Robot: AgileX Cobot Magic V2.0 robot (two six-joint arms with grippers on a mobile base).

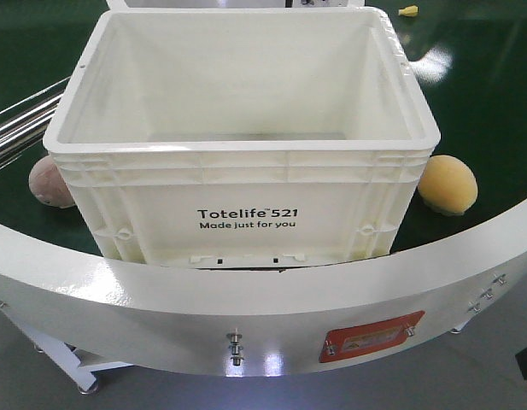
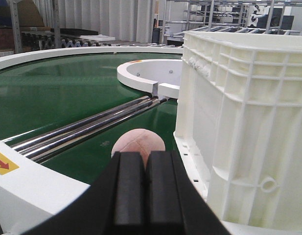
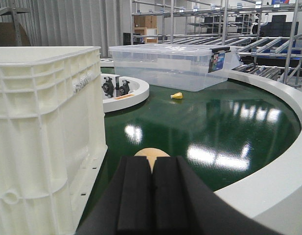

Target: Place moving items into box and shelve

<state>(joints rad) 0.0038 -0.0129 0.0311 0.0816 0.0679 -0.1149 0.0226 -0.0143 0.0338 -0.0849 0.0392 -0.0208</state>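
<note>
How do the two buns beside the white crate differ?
The pink bun is pinkish-brown; the yellow bun is yellow-orange. The pink bun lies at the crate's left side, the yellow bun at its right. The crate partly hides the pink bun in the front view; the yellow bun shows nearly whole. Both are round and lie on the belt.

Box [image 1: 246, 213] on conveyor [image 1: 485, 102]; left lump [image 1: 48, 181] (partly behind corner), right lump [image 1: 448, 184] flanking.
</note>
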